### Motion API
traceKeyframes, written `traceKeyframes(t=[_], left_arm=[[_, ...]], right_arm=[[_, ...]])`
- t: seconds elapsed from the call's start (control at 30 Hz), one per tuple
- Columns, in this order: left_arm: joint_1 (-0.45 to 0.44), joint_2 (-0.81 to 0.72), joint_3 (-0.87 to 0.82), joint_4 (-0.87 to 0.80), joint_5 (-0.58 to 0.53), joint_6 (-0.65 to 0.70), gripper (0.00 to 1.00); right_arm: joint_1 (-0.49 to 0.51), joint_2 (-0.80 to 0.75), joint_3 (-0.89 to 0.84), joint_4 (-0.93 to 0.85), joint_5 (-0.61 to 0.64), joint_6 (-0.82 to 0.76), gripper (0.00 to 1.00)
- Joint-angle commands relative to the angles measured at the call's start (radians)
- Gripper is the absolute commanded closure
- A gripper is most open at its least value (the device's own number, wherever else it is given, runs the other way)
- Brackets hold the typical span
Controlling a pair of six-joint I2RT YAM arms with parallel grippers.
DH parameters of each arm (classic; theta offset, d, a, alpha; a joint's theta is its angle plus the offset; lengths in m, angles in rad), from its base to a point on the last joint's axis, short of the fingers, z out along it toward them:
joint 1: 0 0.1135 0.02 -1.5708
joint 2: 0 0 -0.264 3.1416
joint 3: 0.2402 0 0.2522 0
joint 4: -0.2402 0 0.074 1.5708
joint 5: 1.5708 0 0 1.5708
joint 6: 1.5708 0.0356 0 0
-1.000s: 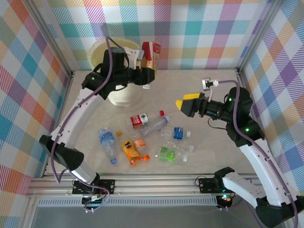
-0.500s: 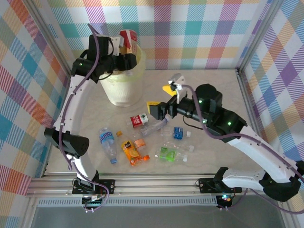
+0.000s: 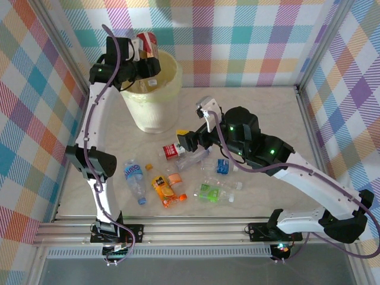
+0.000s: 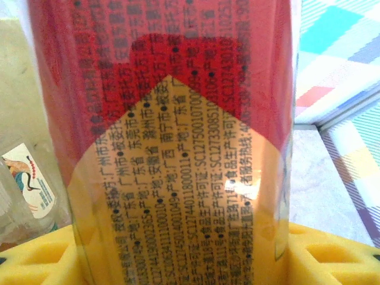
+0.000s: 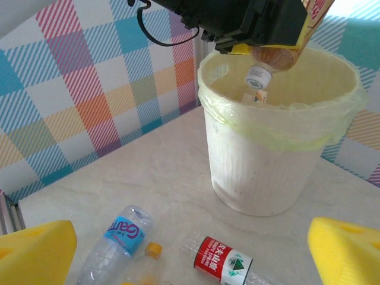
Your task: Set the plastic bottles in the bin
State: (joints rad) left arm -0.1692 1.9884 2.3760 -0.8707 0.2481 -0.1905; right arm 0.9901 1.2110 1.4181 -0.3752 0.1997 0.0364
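The left gripper (image 3: pixel 148 60), clamped on a red bottle (image 3: pixel 146 44) hanging cap-down over the bin (image 3: pixel 155 113), should let go only once centred inside it, while the right gripper (image 3: pixel 186 141) hovers wide open near the loose bottles (image 3: pixel 193 159).

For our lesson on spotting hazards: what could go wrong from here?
1. The left gripper holds a red-and-yellow bottle neck-down above the bin, near its rim; released there, it might clip the rim and bounce out.
2. The open right gripper hangs by a red-labelled bottle lying beside a clear bottle; lowering it could nudge either and set it rolling.
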Motion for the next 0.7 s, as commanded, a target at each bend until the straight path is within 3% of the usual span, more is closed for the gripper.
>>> traceKeyframes(t=[0.0, 0.67], left_arm=[[0.029, 0.028, 0.031, -0.007, 0.0, -0.018, 0.44], [0.055, 0.102, -0.007, -0.131, -0.17, -0.013, 0.4]], right_arm=[[0.01, -0.013, 0.017, -0.009, 0.019, -0.001, 0.0], [0.009, -0.002, 0.012, -0.04, 0.03, 0.025, 0.0]])
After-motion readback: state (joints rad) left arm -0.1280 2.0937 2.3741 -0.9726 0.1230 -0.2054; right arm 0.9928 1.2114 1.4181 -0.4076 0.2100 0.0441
